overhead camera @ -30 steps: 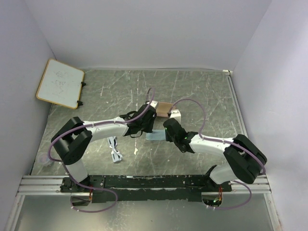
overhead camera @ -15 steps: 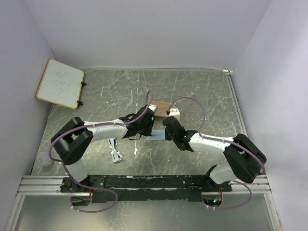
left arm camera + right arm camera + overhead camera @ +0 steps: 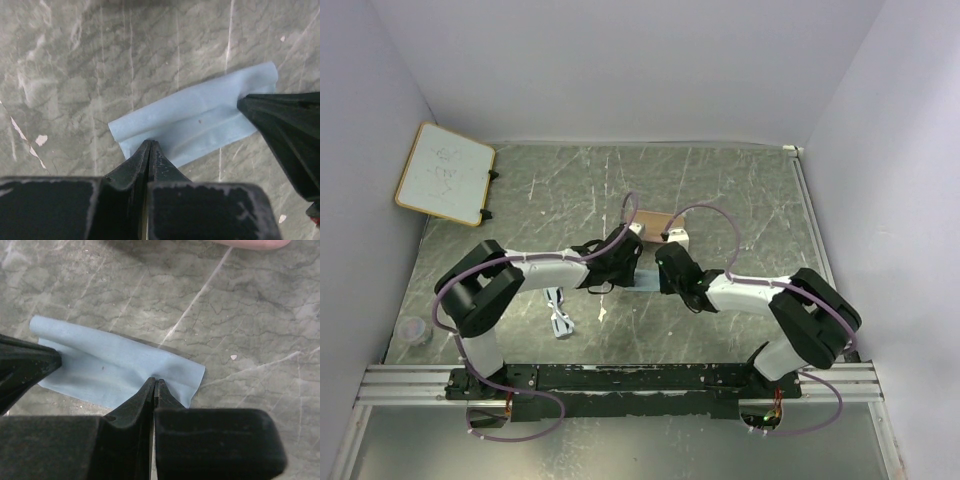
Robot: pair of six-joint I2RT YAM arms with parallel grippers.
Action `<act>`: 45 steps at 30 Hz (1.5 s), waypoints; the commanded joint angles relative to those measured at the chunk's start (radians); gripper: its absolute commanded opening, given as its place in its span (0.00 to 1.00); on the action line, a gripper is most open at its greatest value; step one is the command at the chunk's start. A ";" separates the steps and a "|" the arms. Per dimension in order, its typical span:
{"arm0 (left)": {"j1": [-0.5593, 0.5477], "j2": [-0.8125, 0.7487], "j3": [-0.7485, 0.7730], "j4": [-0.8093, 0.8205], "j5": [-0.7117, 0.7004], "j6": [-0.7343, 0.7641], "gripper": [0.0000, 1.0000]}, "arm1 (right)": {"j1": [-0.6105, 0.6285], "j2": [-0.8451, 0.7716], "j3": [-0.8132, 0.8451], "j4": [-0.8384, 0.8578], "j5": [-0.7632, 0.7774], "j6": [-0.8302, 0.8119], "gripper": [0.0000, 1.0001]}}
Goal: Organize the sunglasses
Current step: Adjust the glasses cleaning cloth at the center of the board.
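Pincers on both arms are now clamped tight, where a second ago both stood part open over the middle of the table (image 3: 740,190); the two arms have also drawn in lower and closer together.

Nearest the bases, the sunglasses (image 3: 558,312) lie flat at about 7 o'clock from that spot, beside the left forearm and well apart from any fingers. They have not shifted.

Next out, the left pincer (image 3: 150,146) has its jaws pressed together on the near edge of the cloth (image 3: 200,125) at one end. The right pincer (image 3: 155,383) nips the near edge at the other end in the same way. The cloth is thus held at both ends, still lying on the table, with a soft roll along its far long edge.

Just beyond it at 12 o'clock sits the case (image 3: 655,220), untouched. A whiteboard (image 3: 445,172) leans in the far corner at 10 o'clock.

By my reading the work in hand is the cloth, gripped for folding or lifting. The sunglasses themselves have yet to be picked up, so most of the tidying remains
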 commanded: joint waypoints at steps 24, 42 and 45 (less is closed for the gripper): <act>0.011 -0.079 -0.019 -0.152 -0.032 0.022 0.08 | -0.014 0.009 0.030 -0.027 -0.004 -0.021 0.00; 0.014 -0.023 0.014 -0.049 0.007 0.000 0.12 | -0.013 -0.031 0.011 -0.034 -0.012 -0.003 0.00; 0.014 -0.013 -0.006 -0.042 0.013 -0.006 0.11 | -0.013 -0.042 0.002 -0.037 -0.019 0.000 0.00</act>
